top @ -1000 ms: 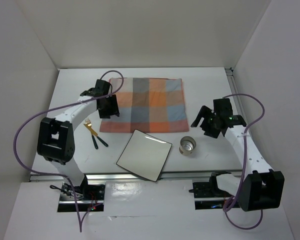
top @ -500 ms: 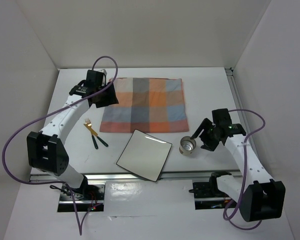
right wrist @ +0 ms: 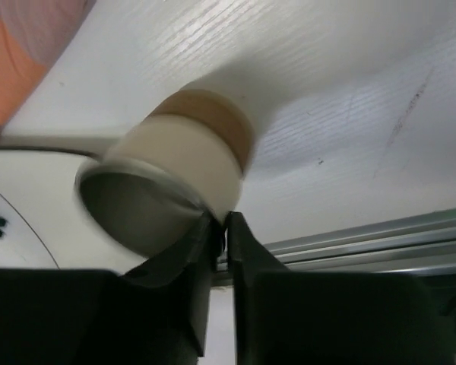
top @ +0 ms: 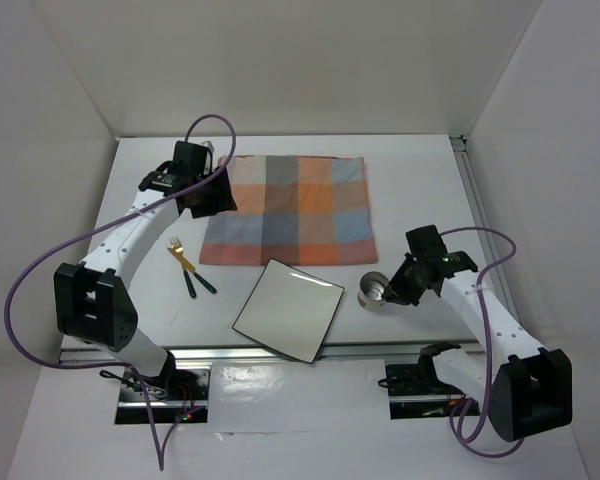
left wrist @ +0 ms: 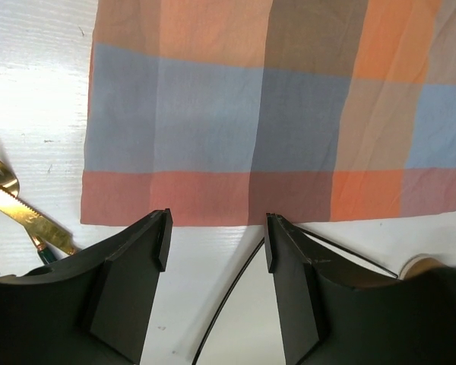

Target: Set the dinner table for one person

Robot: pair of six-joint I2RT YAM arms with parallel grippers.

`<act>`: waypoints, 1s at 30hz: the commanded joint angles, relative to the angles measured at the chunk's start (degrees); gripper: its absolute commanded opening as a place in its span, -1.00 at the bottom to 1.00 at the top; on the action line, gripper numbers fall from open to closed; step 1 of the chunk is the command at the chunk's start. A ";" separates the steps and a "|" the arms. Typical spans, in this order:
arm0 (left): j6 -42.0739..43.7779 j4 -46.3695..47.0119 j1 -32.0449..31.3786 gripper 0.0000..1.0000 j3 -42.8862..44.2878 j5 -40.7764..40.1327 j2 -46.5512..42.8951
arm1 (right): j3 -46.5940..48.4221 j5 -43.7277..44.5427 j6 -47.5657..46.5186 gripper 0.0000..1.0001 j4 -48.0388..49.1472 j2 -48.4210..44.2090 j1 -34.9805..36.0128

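The white dinner table carries an orange-and-blue checked cloth, with a white square plate just in front of it. A small cream cup with a brown base sits right of the plate. My right gripper is shut on the cup's rim, one finger inside and one outside. Above the cloth's left near edge hangs my left gripper, open and holding nothing.
A gold fork and a knife with dark handles lie left of the plate. A metal rail runs along the table's near edge, another along the right edge. White walls enclose three sides.
My right gripper came down and left to the cup and closed on its rim. The left arm rose over the cloth's left edge, then held still.
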 commanded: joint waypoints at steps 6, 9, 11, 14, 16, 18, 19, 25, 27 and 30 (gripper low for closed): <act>1.06 -0.97 -0.14 0.37 2.18 0.89 -2.02 | 8.94 11.00 -0.96 -1.00 -4.71 -0.48 3.04; 1.06 -0.97 -0.14 0.37 3.50 0.89 -2.02 | 20.78 13.65 -6.93 -1.00 -5.35 0.21 3.57; 1.06 -0.97 -0.14 0.37 4.30 1.50 -2.02 | 25.81 14.26 -8.71 -1.00 -3.43 5.10 3.57; 1.06 -0.97 -0.14 0.37 6.31 2.56 -2.02 | 34.78 14.26 -12.92 -1.00 0.09 12.58 3.57; 1.06 -1.50 -0.14 0.37 6.32 2.56 -2.02 | 41.70 13.21 -16.08 -1.00 4.40 21.28 3.57; 1.06 -1.50 -0.14 0.40 6.32 1.16 -2.02 | 47.08 13.91 -17.94 -1.00 7.66 30.68 3.57; 0.36 -1.50 -0.14 0.40 6.32 0.55 -2.02 | 52.94 13.91 -19.77 -1.00 8.71 33.67 3.57; 0.36 -2.03 1.17 0.40 10.62 1.68 0.96 | 73.19 15.49 -21.90 -1.00 9.42 53.96 3.57; 0.36 -2.03 1.17 0.40 11.32 3.52 0.97 | 78.54 14.79 -21.90 -1.00 9.42 57.50 3.05; 0.88 -3.16 1.17 0.40 11.94 4.23 1.50 | 83.82 13.03 -21.90 -1.00 8.90 63.74 2.52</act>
